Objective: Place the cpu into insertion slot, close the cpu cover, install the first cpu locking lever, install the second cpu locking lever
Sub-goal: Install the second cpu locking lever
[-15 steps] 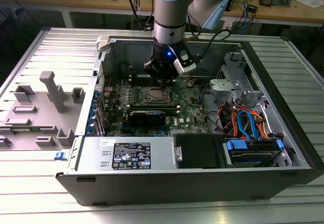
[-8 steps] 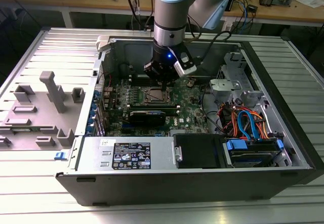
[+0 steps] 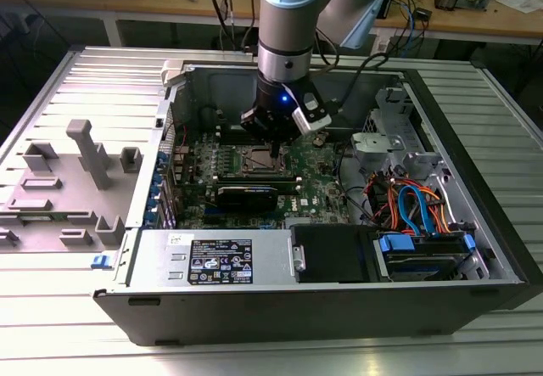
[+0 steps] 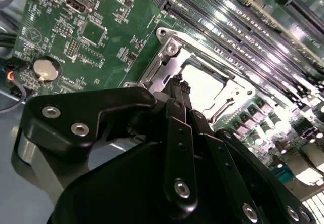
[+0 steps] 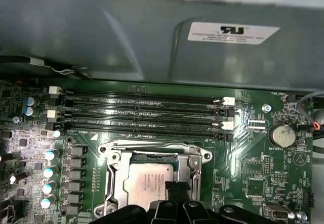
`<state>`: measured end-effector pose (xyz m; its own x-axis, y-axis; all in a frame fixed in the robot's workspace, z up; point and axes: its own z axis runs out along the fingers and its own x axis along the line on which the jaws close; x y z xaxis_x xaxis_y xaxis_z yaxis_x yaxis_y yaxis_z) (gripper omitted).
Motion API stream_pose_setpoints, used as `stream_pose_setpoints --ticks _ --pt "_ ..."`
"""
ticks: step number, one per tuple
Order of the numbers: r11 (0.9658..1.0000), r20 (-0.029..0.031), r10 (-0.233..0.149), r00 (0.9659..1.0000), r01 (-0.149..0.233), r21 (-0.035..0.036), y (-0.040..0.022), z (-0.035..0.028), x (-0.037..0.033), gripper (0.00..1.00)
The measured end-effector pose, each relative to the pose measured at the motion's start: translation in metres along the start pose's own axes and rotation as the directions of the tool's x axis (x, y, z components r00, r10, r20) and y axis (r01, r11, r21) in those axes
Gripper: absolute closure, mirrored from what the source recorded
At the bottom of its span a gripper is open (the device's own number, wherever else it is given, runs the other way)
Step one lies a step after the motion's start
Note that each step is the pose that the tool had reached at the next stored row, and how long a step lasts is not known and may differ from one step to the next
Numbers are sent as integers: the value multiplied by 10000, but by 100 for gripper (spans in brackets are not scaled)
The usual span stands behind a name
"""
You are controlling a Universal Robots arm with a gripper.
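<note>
The cpu (image 5: 148, 182) is a dull silver square lying flat in the insertion slot (image 5: 117, 179) on the green motherboard (image 5: 258, 183). The cpu cover (image 5: 152, 147), a silver frame plate, lies down around the chip, also seen in the second wrist view as cpu cover (image 4: 234, 90) with the cpu (image 4: 202, 85) bright in its cut-out. My gripper (image 5: 177, 189) hangs just over the chip's edge, its black fingers (image 4: 177, 90) closed together with nothing between them. In the exterior view the gripper (image 3: 276, 149) stands above the insertion slot (image 3: 254, 159) inside the open computer case.
Long black RAM slots (image 5: 147, 115) run beside the socket. A coin battery (image 5: 281, 134) sits on the board. The case wall (image 5: 152, 37) rises behind. A power supply (image 3: 221, 261), a drive bay (image 3: 424, 253) with orange and blue cables (image 3: 407, 202) fill the case front.
</note>
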<state>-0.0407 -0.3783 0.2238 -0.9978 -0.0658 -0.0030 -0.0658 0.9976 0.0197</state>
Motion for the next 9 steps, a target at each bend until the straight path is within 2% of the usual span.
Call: stream_pose_setpoints --ticks 1,7,9 --pt "10000 0 2 10000 -2 -1 -4 -22 1 89" --pt "10000 0 1 10000 -1 -2 -109 -27 8 89" --pt "10000 0 1 10000 -1 -2 -163 -28 11 89"
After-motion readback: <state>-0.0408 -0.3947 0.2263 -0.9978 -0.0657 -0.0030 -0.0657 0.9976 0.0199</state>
